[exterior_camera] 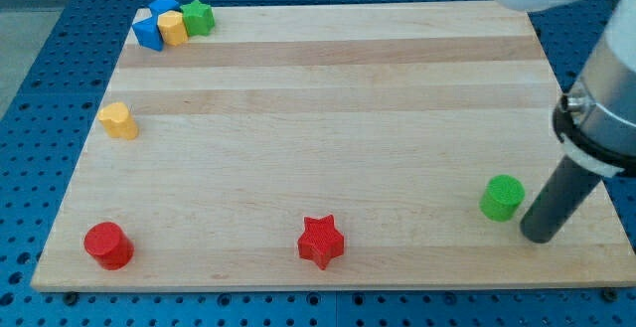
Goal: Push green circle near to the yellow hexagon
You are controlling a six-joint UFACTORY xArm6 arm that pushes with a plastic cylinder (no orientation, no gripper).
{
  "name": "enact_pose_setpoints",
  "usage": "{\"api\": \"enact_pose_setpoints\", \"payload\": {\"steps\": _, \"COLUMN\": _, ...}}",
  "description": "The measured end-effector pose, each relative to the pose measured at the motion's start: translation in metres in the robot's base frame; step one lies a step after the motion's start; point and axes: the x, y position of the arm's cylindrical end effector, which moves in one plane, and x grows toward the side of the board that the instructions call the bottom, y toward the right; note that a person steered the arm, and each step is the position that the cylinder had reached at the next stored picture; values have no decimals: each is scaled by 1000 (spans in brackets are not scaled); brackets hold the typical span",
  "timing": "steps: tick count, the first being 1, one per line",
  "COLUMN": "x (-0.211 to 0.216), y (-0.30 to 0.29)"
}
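Note:
The green circle (502, 198) sits on the wooden board (328, 118) near the view's lower right. My tip (540, 236) rests on the board just right of and slightly below it, a small gap apart. A yellow hexagon (173, 28) sits in the cluster at the view's top left, between a blue block and a green star. Another yellow block (118, 120) stands alone at the view's left edge; its shape is not clear.
A blue block (151, 27) and a green star (198, 17) flank the yellow hexagon at the top left. A red circle (107, 245) is at the bottom left. A red star (321, 242) is at the bottom middle.

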Motion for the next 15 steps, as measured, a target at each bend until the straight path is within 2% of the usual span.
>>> {"api": "enact_pose_setpoints", "payload": {"steps": 2, "x": -26, "y": -44}}
{"api": "enact_pose_setpoints", "payload": {"steps": 4, "x": -68, "y": -46}}
{"api": "enact_pose_setpoints", "payload": {"steps": 6, "x": -83, "y": -114}}
{"api": "enact_pose_setpoints", "payload": {"steps": 8, "x": -99, "y": -116}}
{"api": "enact_pose_setpoints", "payload": {"steps": 10, "x": -153, "y": -118}}
{"api": "enact_pose_setpoints", "payload": {"steps": 12, "x": -213, "y": -167}}
{"api": "enact_pose_setpoints", "payload": {"steps": 13, "x": -214, "y": -198}}
{"api": "enact_pose_setpoints", "payload": {"steps": 15, "x": -193, "y": -184}}
